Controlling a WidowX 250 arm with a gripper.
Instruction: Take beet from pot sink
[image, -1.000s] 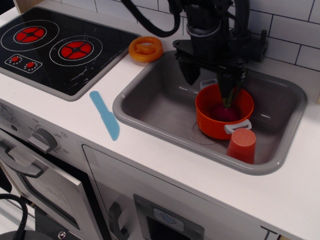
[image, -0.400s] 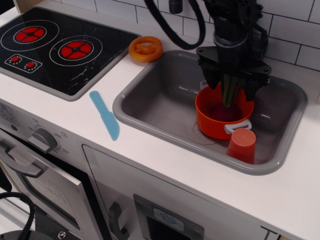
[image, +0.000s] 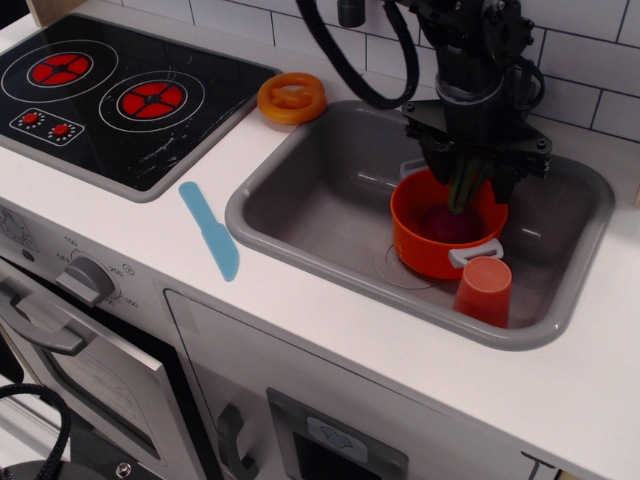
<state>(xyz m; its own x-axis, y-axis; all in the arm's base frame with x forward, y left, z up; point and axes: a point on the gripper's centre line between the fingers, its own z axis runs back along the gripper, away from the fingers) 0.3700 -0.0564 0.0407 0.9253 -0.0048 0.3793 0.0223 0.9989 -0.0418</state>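
Note:
The orange pot (image: 437, 252) with grey handles stands in the grey sink (image: 300, 205), right of its middle. The magenta beet (image: 447, 226) lies inside the pot, and its dark green stalks (image: 463, 186) stick up above the rim. My black gripper (image: 471, 184) hangs straight over the pot, open, with one finger on each side of the stalks just above the rim. The fingers do not visibly touch the stalks. The gripper hides the tops of the stalks.
An orange-red cup (image: 484, 290) stands upside down in the sink against the pot's front right. A flat orange ring disc (image: 291, 98) lies on the counter behind the sink's left corner. A blue toy knife (image: 210, 230) lies left of the sink. The stove (image: 100, 90) is at far left.
The gripper has moved right from behind the pot's left side to over the pot and dropped a little, now straddling the stalks. The beet, pot and cup have not moved.

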